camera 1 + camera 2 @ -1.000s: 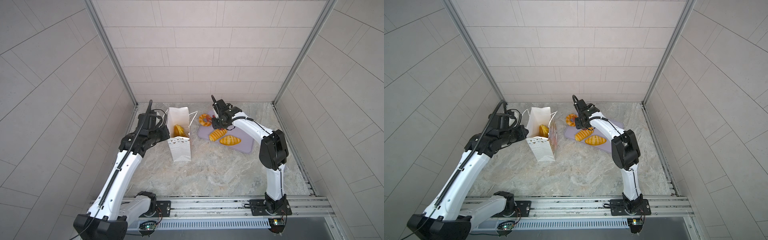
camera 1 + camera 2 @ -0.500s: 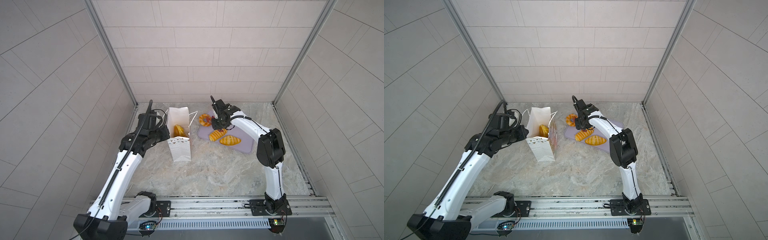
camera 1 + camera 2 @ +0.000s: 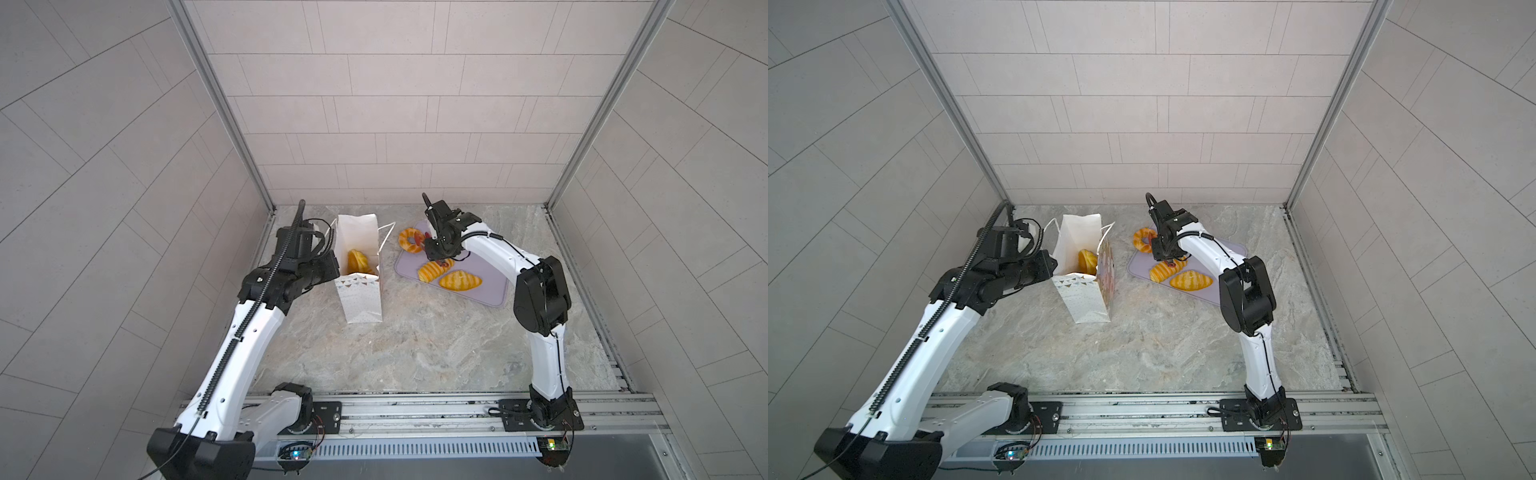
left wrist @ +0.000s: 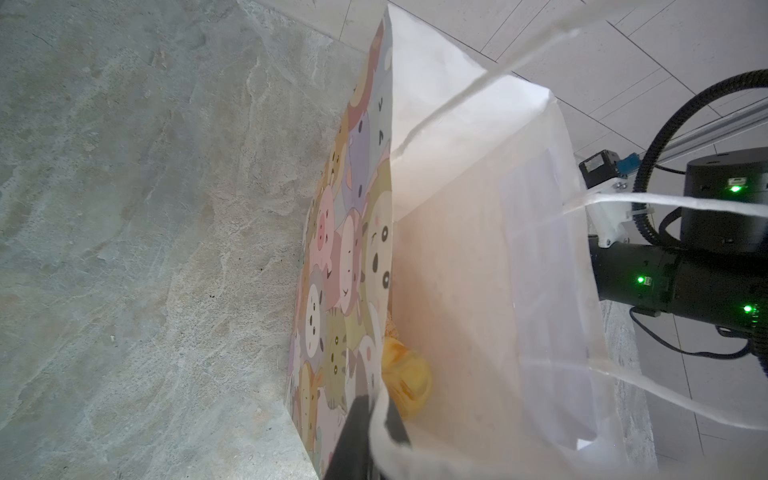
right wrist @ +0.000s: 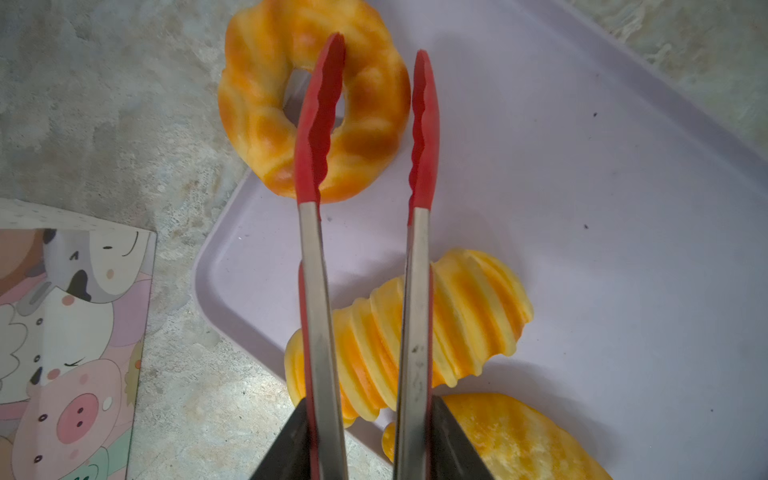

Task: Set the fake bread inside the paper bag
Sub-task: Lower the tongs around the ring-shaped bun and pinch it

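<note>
The white paper bag [image 3: 361, 299] [image 3: 1084, 299] stands open left of centre, with a golden fake bread [image 3: 357, 262] [image 4: 405, 382] inside. My left gripper [image 3: 332, 268] [image 4: 376, 405] is shut on the bag's rim. My right gripper [image 3: 438, 253] [image 5: 368, 411] is shut on red-tipped tongs [image 5: 320, 124]. The tongs' tips stand apart over the ring-shaped bread [image 3: 410, 240] [image 5: 266, 124], one above its hole and one just outside the ring. A striped loaf [image 3: 432, 271] [image 5: 469, 316] and another loaf [image 3: 460, 281] [image 5: 519, 440] lie under the tongs' arms.
The loaves rest on a flat lilac tray [image 3: 486, 291] [image 5: 582, 208]; the ring overhangs its far left corner onto the marble floor. Tiled walls with metal corner posts close in the back and sides. The bag's string handles [image 4: 665, 205] hang loose near my left arm.
The right arm's elbow has swung slightly inward while the tongs stay over the ring-shaped bread, their arms a little closer together. The left arm and the bag have not moved.
</note>
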### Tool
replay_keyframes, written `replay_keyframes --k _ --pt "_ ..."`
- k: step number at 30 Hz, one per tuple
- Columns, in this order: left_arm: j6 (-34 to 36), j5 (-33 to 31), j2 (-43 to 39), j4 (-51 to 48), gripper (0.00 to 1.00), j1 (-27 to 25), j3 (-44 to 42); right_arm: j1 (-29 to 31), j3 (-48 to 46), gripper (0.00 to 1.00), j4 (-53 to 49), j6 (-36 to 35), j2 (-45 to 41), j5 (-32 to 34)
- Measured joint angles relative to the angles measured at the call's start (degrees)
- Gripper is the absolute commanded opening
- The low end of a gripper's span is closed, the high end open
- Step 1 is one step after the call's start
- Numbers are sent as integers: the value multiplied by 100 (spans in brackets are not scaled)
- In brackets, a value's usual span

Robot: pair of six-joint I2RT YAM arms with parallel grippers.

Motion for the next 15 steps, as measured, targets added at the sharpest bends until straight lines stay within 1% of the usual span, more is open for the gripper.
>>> replay_keyframes --k 11,15 --pt "-2 2 0 0 11 0 0 -37 -92 43 -50 -2 -168 -79" --pt "-2 2 -2 0 11 0 0 -55 -92 46 -87 -2 -219 -127"
